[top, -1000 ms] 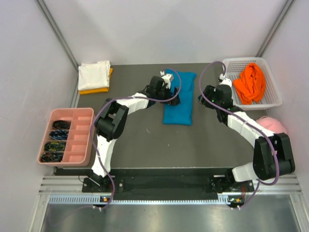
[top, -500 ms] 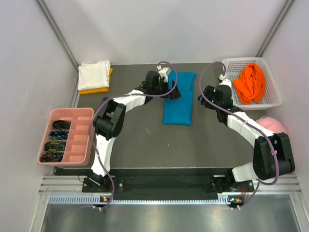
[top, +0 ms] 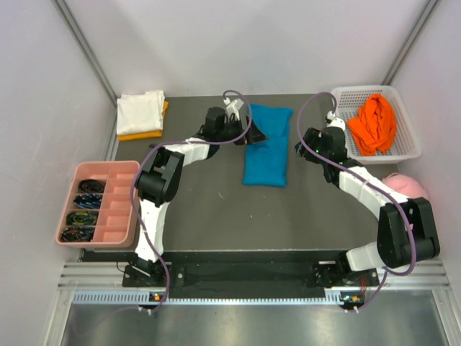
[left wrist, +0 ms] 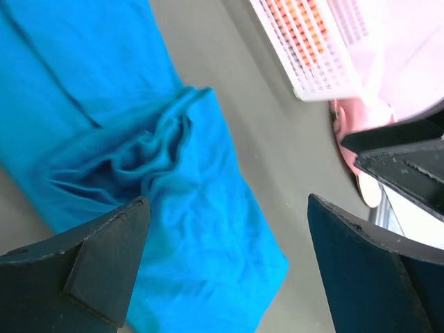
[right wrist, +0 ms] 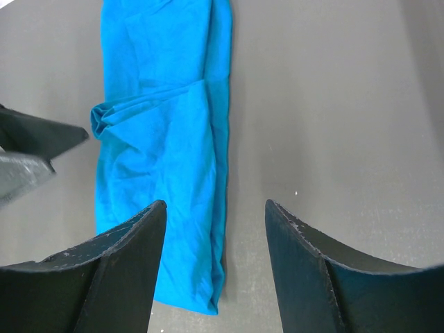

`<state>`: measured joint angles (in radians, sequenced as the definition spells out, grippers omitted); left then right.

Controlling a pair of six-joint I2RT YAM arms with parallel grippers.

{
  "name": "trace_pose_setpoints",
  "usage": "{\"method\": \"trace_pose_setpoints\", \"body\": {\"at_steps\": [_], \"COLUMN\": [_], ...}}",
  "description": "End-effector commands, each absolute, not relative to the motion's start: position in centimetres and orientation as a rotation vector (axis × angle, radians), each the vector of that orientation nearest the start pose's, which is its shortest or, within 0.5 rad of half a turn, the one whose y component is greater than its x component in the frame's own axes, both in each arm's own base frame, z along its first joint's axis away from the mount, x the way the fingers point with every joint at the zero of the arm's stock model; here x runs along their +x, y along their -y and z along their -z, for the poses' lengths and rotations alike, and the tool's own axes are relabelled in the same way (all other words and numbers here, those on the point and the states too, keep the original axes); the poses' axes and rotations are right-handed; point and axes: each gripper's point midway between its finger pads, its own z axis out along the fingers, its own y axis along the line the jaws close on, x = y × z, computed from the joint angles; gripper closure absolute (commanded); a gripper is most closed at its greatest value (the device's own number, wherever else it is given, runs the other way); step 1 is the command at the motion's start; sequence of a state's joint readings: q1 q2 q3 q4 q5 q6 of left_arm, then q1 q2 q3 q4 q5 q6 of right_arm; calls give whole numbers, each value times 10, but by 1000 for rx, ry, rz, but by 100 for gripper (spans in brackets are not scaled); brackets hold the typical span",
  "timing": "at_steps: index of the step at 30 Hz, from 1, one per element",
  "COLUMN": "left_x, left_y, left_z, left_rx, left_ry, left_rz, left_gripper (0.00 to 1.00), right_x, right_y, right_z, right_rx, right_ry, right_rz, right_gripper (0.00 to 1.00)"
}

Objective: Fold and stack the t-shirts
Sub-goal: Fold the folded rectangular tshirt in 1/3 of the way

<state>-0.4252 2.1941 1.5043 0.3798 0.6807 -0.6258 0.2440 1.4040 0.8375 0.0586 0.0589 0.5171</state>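
As it gapes wide, left pincer [left wrist: 227, 202] overhangs teal-blue t-shirt [left wrist: 149, 156].

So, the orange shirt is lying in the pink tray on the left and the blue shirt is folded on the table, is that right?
Not quite: the orange shirt lies in the white basket at the far right, not in the pink tray, as the top view shows. The blue shirt is indeed folded on the table.
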Motion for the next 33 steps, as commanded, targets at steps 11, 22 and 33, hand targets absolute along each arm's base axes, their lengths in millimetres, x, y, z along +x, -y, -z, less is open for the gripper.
{"method": "trace_pose_setpoints", "body": {"at_steps": [11,22,33], "left_x": [443,473,501], "left_y": [396,395,390], "left_z": [-135,-117,-87], "left_rx": [461,466,480], "left_ry": [-1944,-1957,-1979], "left_rz": [1353,1264,1193], "left_gripper": [1,1,1], "right_x": [407,410,410], "right_y": [-109,-109,-109], "right_z": [-140,-137,-133], "right_rx": [330,330,330], "right_ry": [-2068,-2075,-2085], "right_rz": [-387,-381,-375], "right_gripper": [41,40,40]}}
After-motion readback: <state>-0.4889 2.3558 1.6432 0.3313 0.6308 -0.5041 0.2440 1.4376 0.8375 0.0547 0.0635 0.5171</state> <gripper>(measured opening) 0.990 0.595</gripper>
